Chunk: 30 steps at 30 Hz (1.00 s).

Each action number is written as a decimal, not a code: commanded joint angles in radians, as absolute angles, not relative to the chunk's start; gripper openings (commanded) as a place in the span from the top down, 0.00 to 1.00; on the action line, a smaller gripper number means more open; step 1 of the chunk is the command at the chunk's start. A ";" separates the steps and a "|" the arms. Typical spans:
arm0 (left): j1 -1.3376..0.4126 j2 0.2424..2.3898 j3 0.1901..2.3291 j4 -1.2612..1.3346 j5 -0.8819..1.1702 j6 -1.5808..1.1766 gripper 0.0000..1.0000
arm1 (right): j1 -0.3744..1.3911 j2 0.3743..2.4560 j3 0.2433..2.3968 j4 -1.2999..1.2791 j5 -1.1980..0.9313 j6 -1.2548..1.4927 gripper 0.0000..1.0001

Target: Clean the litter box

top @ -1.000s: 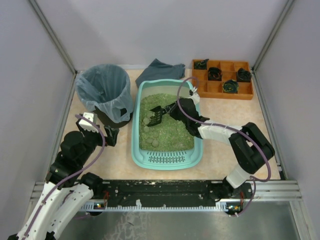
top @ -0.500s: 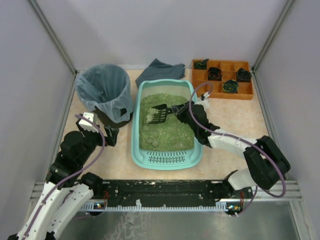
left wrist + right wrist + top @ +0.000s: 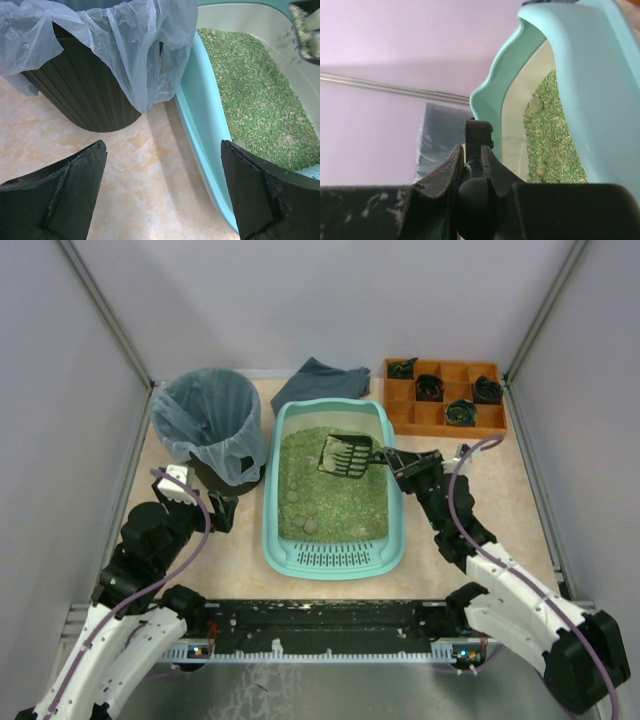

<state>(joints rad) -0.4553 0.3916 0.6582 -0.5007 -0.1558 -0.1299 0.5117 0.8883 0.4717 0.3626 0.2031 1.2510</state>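
Note:
The turquoise litter box (image 3: 272,540) sits mid-table, with green litter and pale clumps (image 3: 300,502) and a slotted grille at its near end. It also shows in the left wrist view (image 3: 202,125) and in the right wrist view (image 3: 600,75). My right gripper (image 3: 393,462) is shut on the handle of a black slotted scoop (image 3: 345,455), held above the box's far right part with a pale clump in it. In the right wrist view the scoop handle (image 3: 478,142) sits between my fingers. My left gripper (image 3: 222,512) is open and empty above the table, left of the box.
A round black bin with a bluish bag (image 3: 208,423) stands left of the box, close to my left gripper. An orange compartment tray (image 3: 445,398) with dark items sits at the back right. A grey cloth (image 3: 322,380) lies behind the box.
My right arm has swung right and lifted the scoop up out of the litter, toward the box's far right side. The left arm has not moved.

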 commanded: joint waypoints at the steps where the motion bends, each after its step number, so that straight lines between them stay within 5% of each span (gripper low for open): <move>1: -0.450 0.388 0.659 -0.480 -0.164 -0.125 0.00 | 0.499 0.789 0.448 0.339 0.187 1.323 1.00; 8: -0.450 0.389 0.659 -0.482 -0.170 -0.127 0.00 | 0.451 0.769 0.421 0.305 0.164 1.379 1.00; 14: -0.451 0.393 0.660 -0.480 -0.168 -0.127 0.00 | 0.439 0.930 0.446 0.539 -0.075 1.402 1.00; 30: -0.450 0.395 0.660 -0.482 -0.171 -0.127 0.00 | 0.330 0.882 0.395 0.552 -0.110 1.442 1.00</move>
<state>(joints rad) -0.4553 0.3992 0.6582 -0.5011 -0.1642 -0.1299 0.3496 0.8906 0.3798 0.4412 -0.0628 1.4139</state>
